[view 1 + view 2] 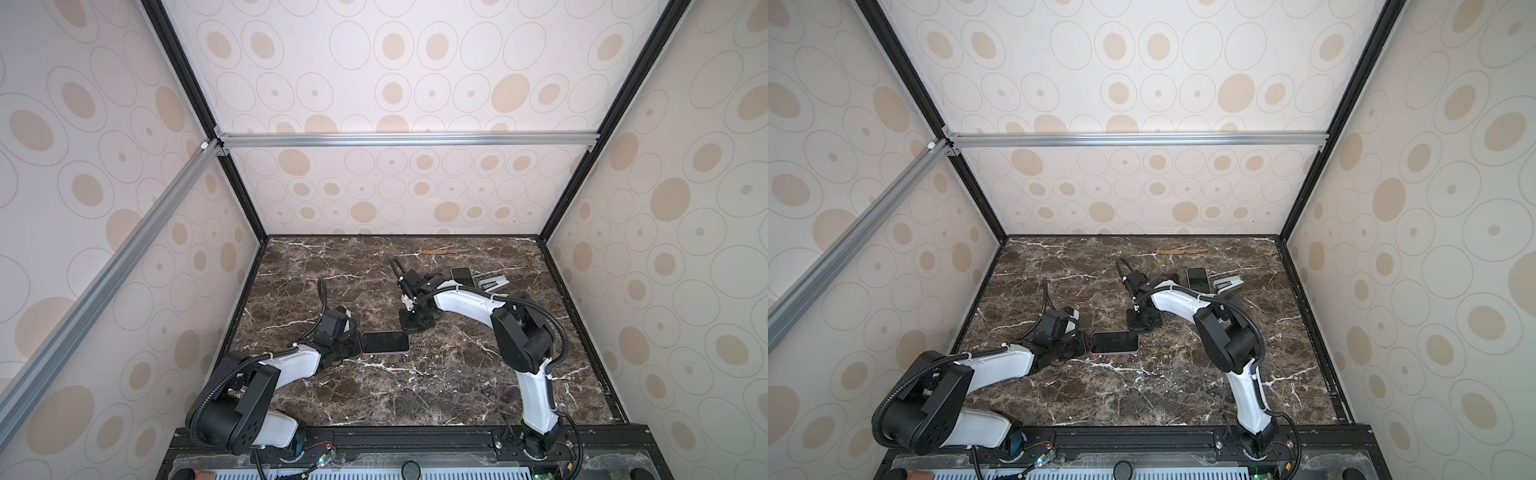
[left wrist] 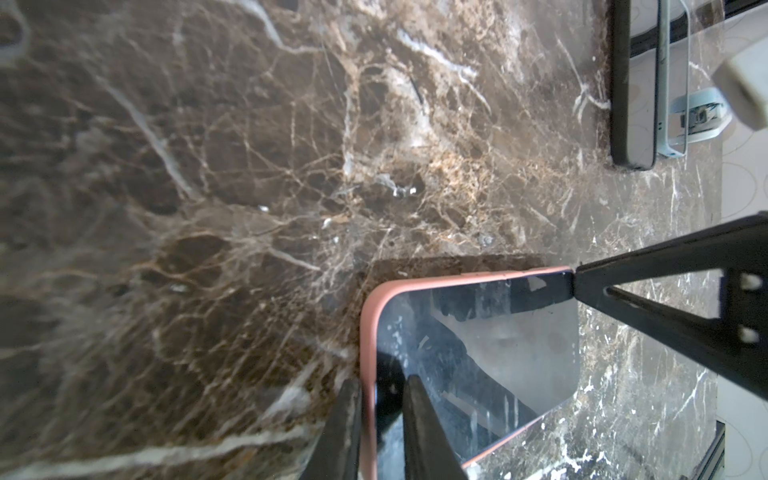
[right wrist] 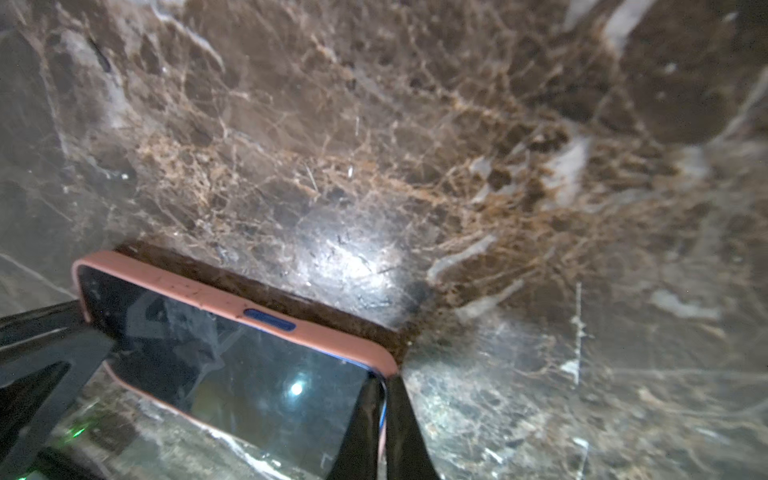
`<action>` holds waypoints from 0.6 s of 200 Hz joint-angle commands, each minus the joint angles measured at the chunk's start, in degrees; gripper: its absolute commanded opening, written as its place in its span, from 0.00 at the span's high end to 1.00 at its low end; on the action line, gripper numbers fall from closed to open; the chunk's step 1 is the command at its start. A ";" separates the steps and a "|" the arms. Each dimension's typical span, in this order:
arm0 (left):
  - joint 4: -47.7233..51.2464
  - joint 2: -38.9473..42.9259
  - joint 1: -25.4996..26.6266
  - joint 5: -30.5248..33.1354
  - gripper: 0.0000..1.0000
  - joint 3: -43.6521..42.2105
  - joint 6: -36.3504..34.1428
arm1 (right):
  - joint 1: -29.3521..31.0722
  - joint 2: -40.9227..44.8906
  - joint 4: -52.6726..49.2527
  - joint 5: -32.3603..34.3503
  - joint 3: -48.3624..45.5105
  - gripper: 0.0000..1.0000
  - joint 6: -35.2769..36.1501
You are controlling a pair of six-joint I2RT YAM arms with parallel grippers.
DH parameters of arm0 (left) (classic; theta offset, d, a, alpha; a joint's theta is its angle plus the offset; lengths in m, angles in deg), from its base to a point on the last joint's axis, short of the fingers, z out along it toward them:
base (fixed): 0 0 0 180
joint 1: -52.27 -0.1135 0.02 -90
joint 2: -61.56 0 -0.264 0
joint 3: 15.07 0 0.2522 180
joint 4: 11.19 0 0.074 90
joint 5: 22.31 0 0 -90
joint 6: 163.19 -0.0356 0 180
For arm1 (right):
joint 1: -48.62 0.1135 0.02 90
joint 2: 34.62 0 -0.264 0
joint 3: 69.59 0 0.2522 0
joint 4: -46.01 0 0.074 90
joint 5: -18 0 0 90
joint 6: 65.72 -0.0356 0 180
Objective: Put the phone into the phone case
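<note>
case (image 2: pixel 368 332) rim in left tool (image 2: pixel 380 380), wrist view

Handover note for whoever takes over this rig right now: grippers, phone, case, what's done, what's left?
Left gripper: shut on the case rim at the end near its arm.
Right gripper: shut on the rim at a far-end corner.
Phone: on the table, screen up, inside the pink case.
Done: phone looks inserted.
Left: a blue edge shows at the right gripper's corner; check seating there, press if needed, then release.
</note>
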 commanded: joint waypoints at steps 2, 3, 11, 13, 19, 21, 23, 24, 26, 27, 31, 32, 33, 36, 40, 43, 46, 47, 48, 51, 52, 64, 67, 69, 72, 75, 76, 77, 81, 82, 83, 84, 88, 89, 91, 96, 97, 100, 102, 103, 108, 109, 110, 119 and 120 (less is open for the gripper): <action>4.01 0.57 0.48 0.60 0.81 -0.53 1.09 | 6.96 -8.99 -7.31 5.69 -5.02 0.91 1.89; 4.05 0.60 0.51 0.60 0.81 -0.43 1.06 | 7.04 -8.39 -7.23 5.71 -5.02 0.91 1.82; 4.62 0.80 0.48 0.86 0.80 0.20 0.80 | 6.92 -6.57 -6.48 5.29 -5.54 0.91 1.38; 4.80 0.81 0.47 0.88 0.80 0.30 0.71 | 6.92 -5.83 -6.17 5.28 -5.70 0.90 1.34; 5.14 1.04 0.46 1.07 0.80 0.81 0.55 | 6.94 -3.91 -5.38 5.11 -5.95 0.90 0.87; 5.21 1.11 0.46 1.09 0.80 0.92 0.51 | 6.95 -3.30 -5.15 5.11 -5.96 0.89 0.75; 5.30 1.22 0.51 1.11 0.80 0.96 0.50 | 6.97 -2.79 -5.07 5.10 -5.91 0.89 0.68; 5.31 1.28 0.53 1.12 0.80 1.02 0.50 | 6.93 -2.54 -5.06 5.06 -5.82 0.89 0.65; 5.39 1.37 0.48 1.14 0.80 1.10 0.50 | 6.97 -2.19 -5.09 5.03 -5.57 0.89 0.63; 5.40 1.40 0.47 1.22 0.80 1.13 0.50 | 6.93 -1.93 -5.11 5.02 -5.51 0.89 0.58; 5.41 1.73 0.48 1.29 0.80 1.09 0.50 | 6.89 -1.24 -5.40 4.95 -4.90 0.88 0.54; 5.41 1.80 0.52 1.29 0.80 1.08 0.50 | 6.94 -1.07 -5.44 4.94 -4.74 0.88 0.54; 5.46 1.83 0.53 1.30 0.80 1.16 0.50 | 6.96 -0.94 -5.51 4.93 -4.57 0.88 0.49; 5.49 2.02 0.47 1.31 0.80 1.23 0.50 | 6.93 -0.57 -5.87 4.94 -3.93 0.87 0.47; 5.51 2.26 0.46 1.38 0.80 1.24 0.44 | 6.93 -0.22 -6.46 4.93 -3.02 0.87 0.45; 5.57 2.51 0.49 1.37 0.80 1.21 0.42 | 6.86 -0.05 -6.83 4.93 -2.33 0.86 0.45; 5.65 2.57 0.50 1.31 0.80 1.24 0.49 | 6.83 0.20 -7.22 4.82 -1.61 0.86 0.38; 5.66 2.66 0.48 1.30 0.80 1.20 0.50 | 6.77 0.27 -7.36 4.83 -1.34 0.86 0.42; 5.67 2.70 0.47 1.30 0.80 1.18 0.50 | 6.79 0.30 -7.48 4.79 -1.16 0.86 0.39; 5.78 2.82 0.46 1.35 0.80 1.21 0.50 | 6.80 0.48 -7.84 4.71 -0.56 0.85 0.37; 5.82 2.87 0.51 1.33 0.80 1.19 0.50 | 6.80 0.58 -7.94 4.69 -0.33 0.85 0.36; 6.35 3.36 0.46 1.23 0.80 1.09 0.57 | 6.83 1.69 -8.71 4.45 1.34 0.85 0.11; 6.37 3.55 0.46 1.14 0.80 1.04 0.59 | 6.81 2.07 -8.75 4.46 1.51 0.84 -0.03; 6.42 3.67 0.46 1.15 0.80 1.00 0.59 | 6.80 2.31 -8.74 4.42 1.56 0.84 -0.15; 6.58 3.91 0.47 1.10 0.80 0.85 0.67 | 6.80 2.78 -8.73 4.60 1.49 0.84 -0.31; 6.68 4.17 0.52 1.09 0.80 0.82 0.68 | 6.79 3.24 -8.66 4.66 1.44 0.84 -0.42; 6.70 4.21 0.49 1.10 0.80 0.81 0.68 | 6.80 3.37 -8.56 4.66 1.42 0.84 -0.51; 6.76 4.27 0.48 1.11 0.80 0.77 0.72 | 6.80 3.52 -8.56 4.71 1.32 0.84 -0.56; 6.91 4.69 0.48 1.10 0.80 0.62 0.76 | 6.89 4.26 -8.48 4.96 0.97 0.84 -0.68; 6.91 4.77 0.47 1.11 0.80 0.54 0.76 | 6.89 4.45 -8.48 4.99 0.92 0.84 -0.69; 6.91 4.86 0.51 1.12 0.80 0.54 0.81 | 6.85 4.59 -8.43 5.00 0.85 0.84 -0.73; 6.95 4.99 0.53 1.16 0.80 0.50 0.83 | 6.83 4.79 -8.41 5.05 0.82 0.84 -0.76; 6.99 5.50 0.47 1.22 0.80 0.34 0.93 | 6.80 5.50 -8.18 5.10 0.41 0.84 -1.01; 7.04 5.57 0.51 1.30 0.80 0.31 0.89 | 6.80 5.64 -8.15 5.15 0.29 0.84 -1.07; 7.07 5.85 0.50 1.34 0.80 0.22 0.97 | 6.80 5.97 -8.13 5.23 0.04 0.84 -1.10; 7.15 6.36 0.51 1.48 0.80 -0.02 1.09 | 6.80 6.74 -8.04 5.43 -0.59 0.84 -1.28; 7.11 6.49 0.53 1.48 0.80 -0.04 1.11 | 6.80 6.97 -8.03 5.44 -0.74 0.84 -1.34; 7.15 6.69 0.49 1.52 0.80 -0.14 1.14 | 6.80 7.48 -7.99 5.61 -1.16 0.84 -1.40; 7.14 6.94 0.47 1.55 0.80 -0.22 1.19 | 6.80 7.77 -8.02 5.71 -1.44 0.84 -1.46; 7.11 7.00 0.47 1.51 0.80 -0.28 1.15 | 6.80 7.88 -7.94 5.76 -1.56 0.84 -1.47; 7.08 7.41 0.46 1.35 0.79 -0.46 1.27 | 6.80 8.49 -7.88 5.88 -2.39 0.84 -1.66; 7.08 7.45 0.46 1.37 0.79 -0.49 1.28 | 6.80 8.54 -7.82 5.89 -2.56 0.84 -1.66; 7.13 7.52 0.46 1.33 0.79 -0.50 1.29 | 6.80 8.66 -7.75 5.85 -2.78 0.84 -1.66; 7.47 7.91 0.46 1.20 0.79 -0.61 1.37 | 6.72 9.73 -6.66 5.90 -4.76 0.84 -2.07; 7.49 7.96 0.46 1.16 0.79 -0.61 1.38 | 6.67 9.87 -6.47 5.90 -4.98 0.84 -2.13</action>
